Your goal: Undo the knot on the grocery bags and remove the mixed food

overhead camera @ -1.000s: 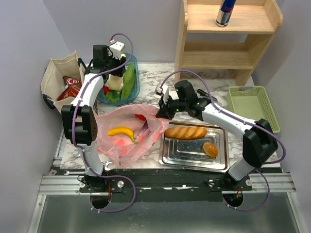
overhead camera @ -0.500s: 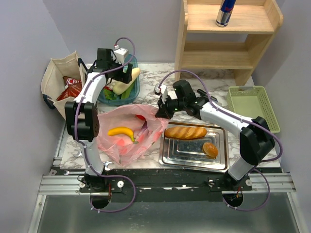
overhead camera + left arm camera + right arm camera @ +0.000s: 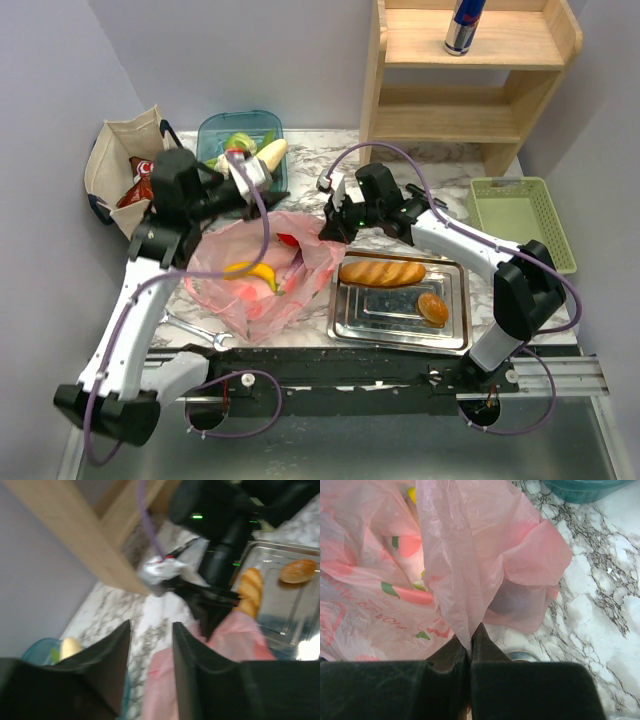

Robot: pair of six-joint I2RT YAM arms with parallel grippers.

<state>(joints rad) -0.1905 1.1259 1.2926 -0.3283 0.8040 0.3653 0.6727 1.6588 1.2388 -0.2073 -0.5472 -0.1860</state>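
Pink bag untied, banana left inside at the tray's nine o'clock. Right gripper pinches the bag's rim; left gripper gapes empty.

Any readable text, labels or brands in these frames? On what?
Nothing reads cleanly.
On the pink plastic bag: red printed lettering, crumpled, illegible.
On the red chip bag in the tote: white lettering, mostly hidden.
On the can on the shelf: too small.
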